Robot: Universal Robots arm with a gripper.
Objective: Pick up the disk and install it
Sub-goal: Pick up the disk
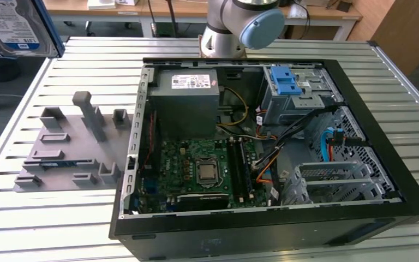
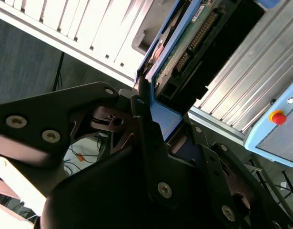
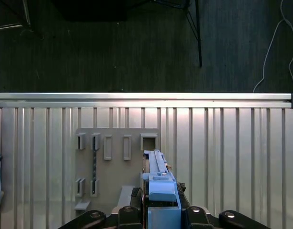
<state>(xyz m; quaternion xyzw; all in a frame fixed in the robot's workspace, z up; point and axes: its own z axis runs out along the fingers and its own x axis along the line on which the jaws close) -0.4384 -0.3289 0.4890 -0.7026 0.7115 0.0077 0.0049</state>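
Observation:
The disk [image 1: 17,27], silver with a blue-and-white label and a blue bracket, hangs high in the air at the exterior view's far left, off the table's corner. In the second wrist view my gripper [image 2: 160,129] is shut on the disk [image 2: 191,36] at its blue bracket, with the green circuit board facing the camera. The first wrist view shows the disk [image 3: 158,179] edge-on between my gripper's [image 3: 160,212] black fingers, above the grey fixture plate [image 3: 113,157].
The open computer case [image 1: 384,109] lies on the slatted metal table [image 1: 49,218]. It holds a grey power supply [image 1: 187,98], a motherboard [image 1: 202,169] and a silver cage with a blue latch [image 1: 293,87]. The grey fixture plate [image 1: 71,147] lies beside it. The arm's base [image 1: 239,27] stands behind.

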